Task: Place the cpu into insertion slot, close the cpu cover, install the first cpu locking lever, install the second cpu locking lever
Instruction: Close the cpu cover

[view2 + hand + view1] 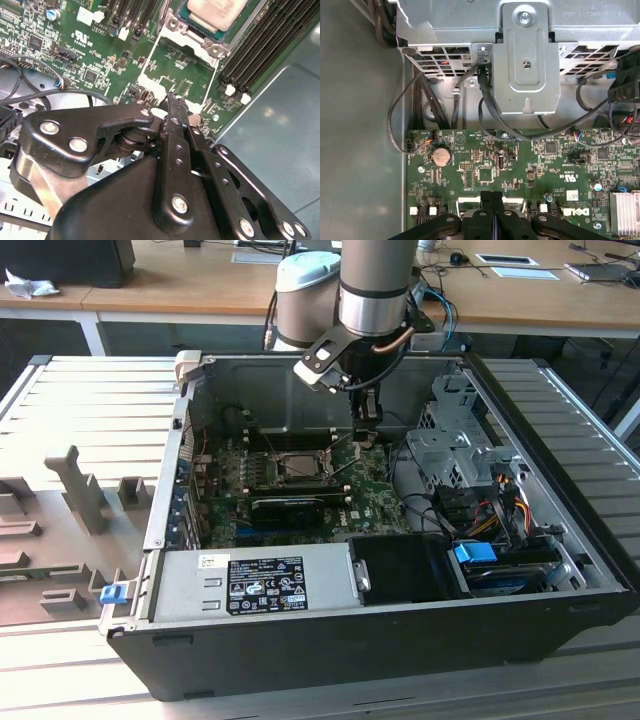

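Just beside the insertion slot (300, 462), toward the exterior view's right, we note the claw (368, 432) pinched shut, apparently empty; the cpu (216, 11) lies in that slot.

The circuit board (520, 165) is green, dotted with many small black and silver parts, and the cpu (217, 11) has a pale silvery-grey face. The gripper (172, 100) is black with shiny silver screws. The computer case (380, 640) is black, the metal cage (525, 60) is silver-grey, and the plastic tab (474, 552) is bright blue.
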You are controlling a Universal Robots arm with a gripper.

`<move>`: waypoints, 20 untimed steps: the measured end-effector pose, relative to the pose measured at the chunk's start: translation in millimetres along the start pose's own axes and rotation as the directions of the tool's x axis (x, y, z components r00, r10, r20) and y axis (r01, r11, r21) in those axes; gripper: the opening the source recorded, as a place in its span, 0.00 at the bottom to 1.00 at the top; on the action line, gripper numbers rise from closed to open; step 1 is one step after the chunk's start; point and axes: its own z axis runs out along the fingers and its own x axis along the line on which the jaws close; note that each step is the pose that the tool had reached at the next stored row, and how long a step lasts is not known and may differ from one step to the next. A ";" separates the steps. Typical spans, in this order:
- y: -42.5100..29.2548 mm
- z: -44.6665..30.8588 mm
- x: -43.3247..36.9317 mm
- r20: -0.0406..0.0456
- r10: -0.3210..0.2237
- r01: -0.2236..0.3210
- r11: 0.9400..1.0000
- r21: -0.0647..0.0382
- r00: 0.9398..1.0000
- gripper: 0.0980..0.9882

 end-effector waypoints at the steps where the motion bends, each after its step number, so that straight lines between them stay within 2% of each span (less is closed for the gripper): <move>1: 1.3 0.1 0.0 0.000 0.000 0.000 1.000 0.000 1.000 0.01; 6: 9.3 0.7 0.0 0.000 0.000 0.000 1.000 0.001 1.000 0.01; 11: 13.4 1.0 -0.7 0.000 0.000 0.000 1.000 0.002 1.000 0.01; 13: 18.3 2.1 -0.6 -0.001 0.000 0.000 1.000 0.005 1.000 0.01; 17: 21.5 10.1 -0.7 0.000 0.000 0.000 1.000 0.005 1.000 0.01; 20: 21.3 15.2 -0.7 -0.001 0.000 0.000 1.000 0.006 1.000 0.01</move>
